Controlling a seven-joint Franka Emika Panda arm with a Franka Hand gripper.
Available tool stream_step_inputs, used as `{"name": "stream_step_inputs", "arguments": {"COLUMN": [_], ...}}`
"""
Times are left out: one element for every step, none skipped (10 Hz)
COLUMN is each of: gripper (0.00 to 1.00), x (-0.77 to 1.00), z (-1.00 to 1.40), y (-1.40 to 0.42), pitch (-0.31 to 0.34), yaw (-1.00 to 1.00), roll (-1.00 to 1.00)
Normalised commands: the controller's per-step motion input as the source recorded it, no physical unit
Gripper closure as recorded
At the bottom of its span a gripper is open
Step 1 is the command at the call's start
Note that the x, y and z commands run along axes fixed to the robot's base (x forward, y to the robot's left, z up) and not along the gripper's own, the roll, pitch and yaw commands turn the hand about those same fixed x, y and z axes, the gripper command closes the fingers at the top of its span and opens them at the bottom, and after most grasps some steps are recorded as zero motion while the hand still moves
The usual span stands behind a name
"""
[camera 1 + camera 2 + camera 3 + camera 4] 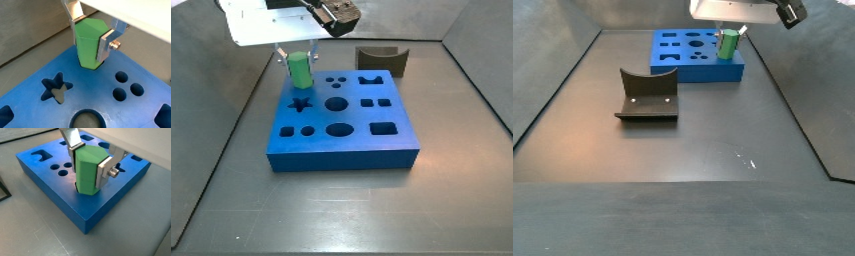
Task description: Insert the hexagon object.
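The bright green hexagon object [87, 47] stands upright between my gripper's [90, 37] silver fingers, which are shut on its sides. Its lower end sits at a hole near a corner of the blue block [33, 70]. Most of its length stands above the block's top. In the other wrist view the hexagon object [87, 173] shows a thin dark gap at its foot on the blue block [80, 210]. In both side views the gripper [298, 52] [731, 33] holds the hexagon object [299, 72] [727, 45] over the blue block [345, 148] [700, 70].
The block's top has a star hole [57, 89], small round holes [121, 76] and several other shaped holes. A dark olive-brown arch-shaped block [381, 60] [647, 95] stands on the floor apart from the blue block. Grey walls surround the floor.
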Motion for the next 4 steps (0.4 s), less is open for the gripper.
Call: {"name": "stream_step_inputs", "arguments": {"gripper": [1.0,1.0,1.0,1.0], "x": [-0.03,0.0,0.0,0.0], "z": [-0.81,-0.52,0.0,0.0], "y": [0.0,0.01,0.09,0.0], "pitch": [-0.146,-0.059,0.0,0.0], "yaw": [0.0,0.0,-0.01,0.0], "roll": [0.17,0.0,-0.09,0.0]}}
